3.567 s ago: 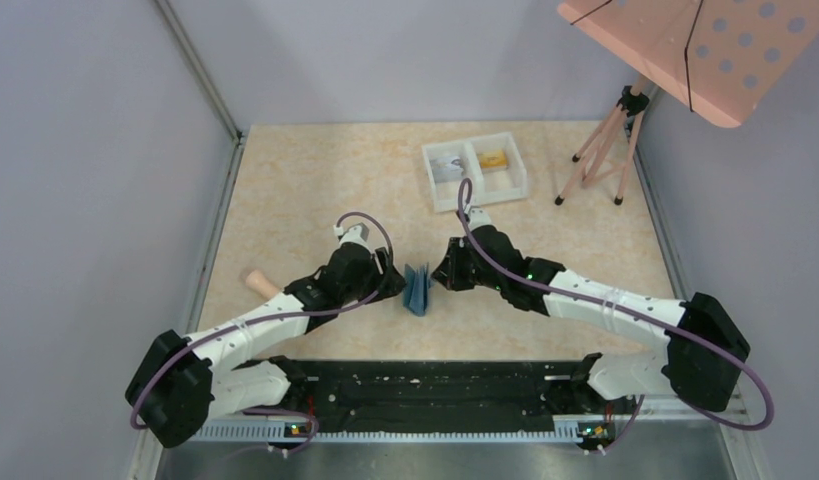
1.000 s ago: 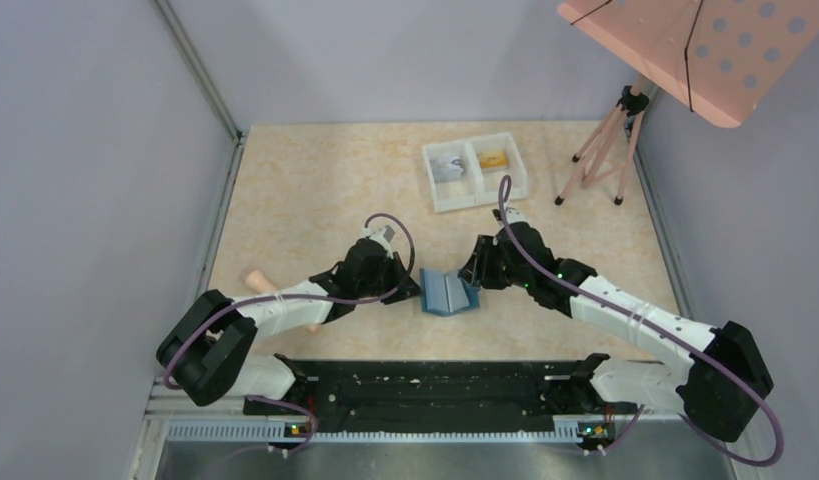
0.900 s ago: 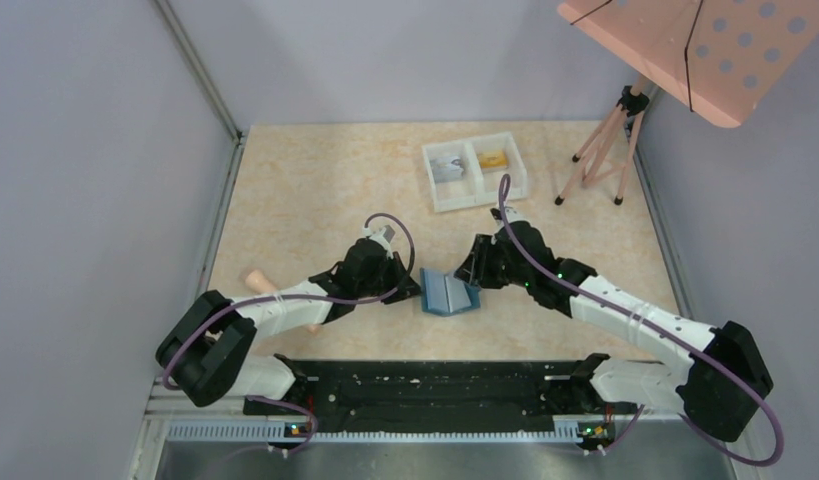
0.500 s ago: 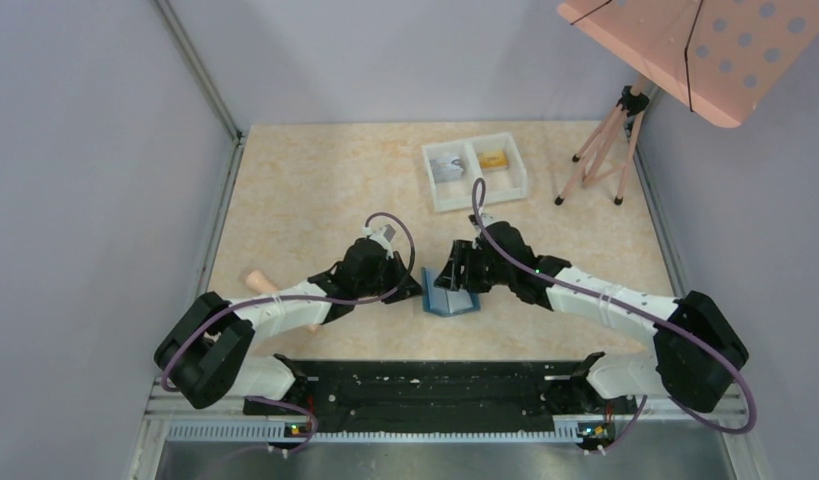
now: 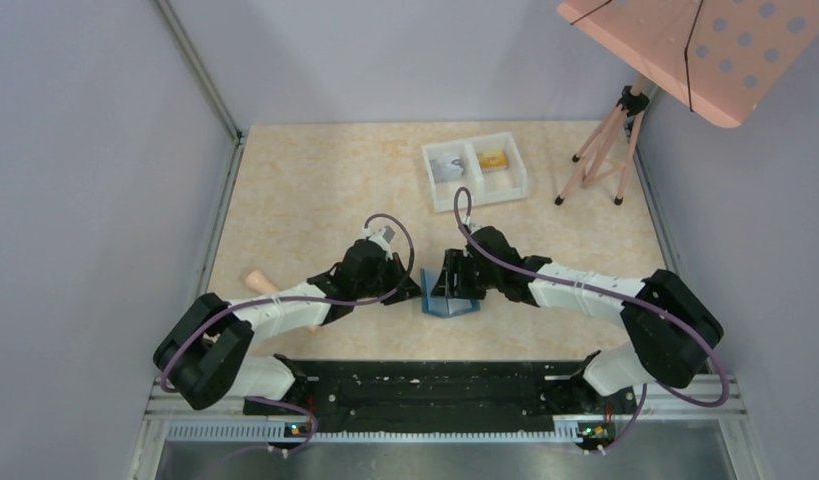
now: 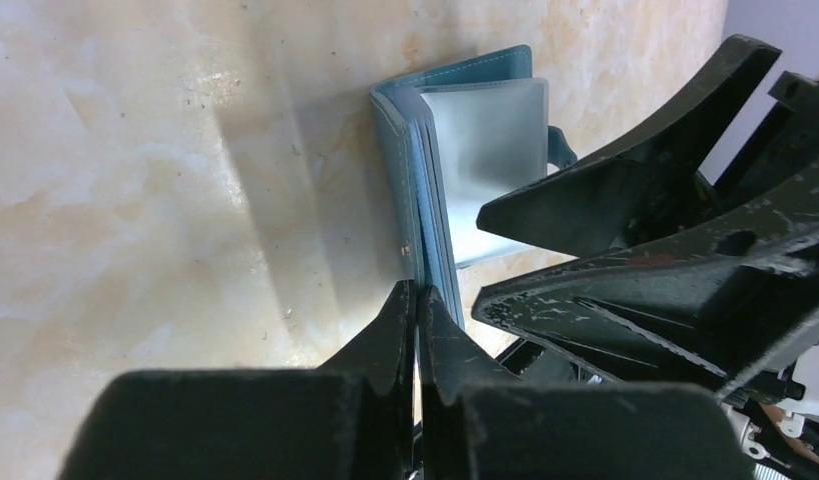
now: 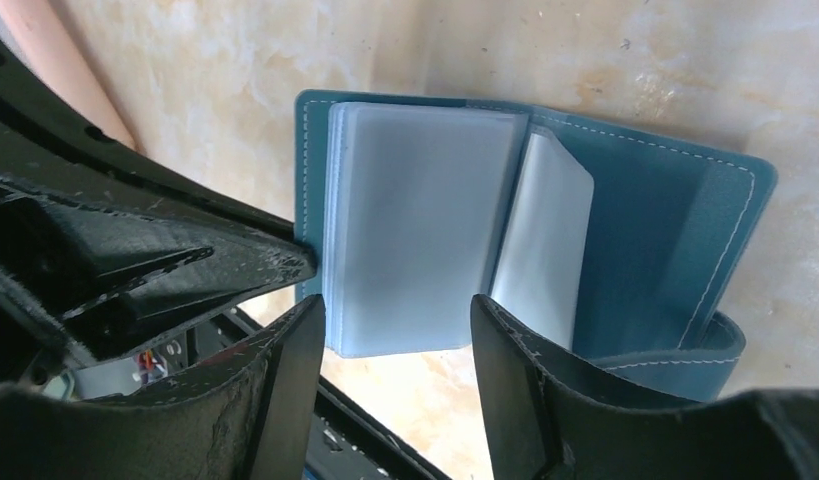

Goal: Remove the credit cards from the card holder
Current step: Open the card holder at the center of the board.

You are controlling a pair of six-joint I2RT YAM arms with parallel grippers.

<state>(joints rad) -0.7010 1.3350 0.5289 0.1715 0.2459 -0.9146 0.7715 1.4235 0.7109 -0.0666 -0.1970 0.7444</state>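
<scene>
The teal card holder is held open just above the table between both arms. My left gripper is shut on the edge of its left cover. My right gripper hangs open over the stack of pale clear pockets, one finger on each side and touching nothing. One pocket leaf stands half turned over the teal right cover. I cannot tell whether the pockets hold anything. Two credit cards lie in the white tray, a greyish one on the left and an orange one on the right.
A pinkish wooden rod lies by the left arm. A tripod carrying a pink perforated board stands at the back right. A black rail runs along the near edge, and walls close in the left, back and right sides.
The right gripper has come down over the open card holder and its jaws have widened. The left gripper has taken hold of the holder. Earlier the holder stood folded between the grippers.
</scene>
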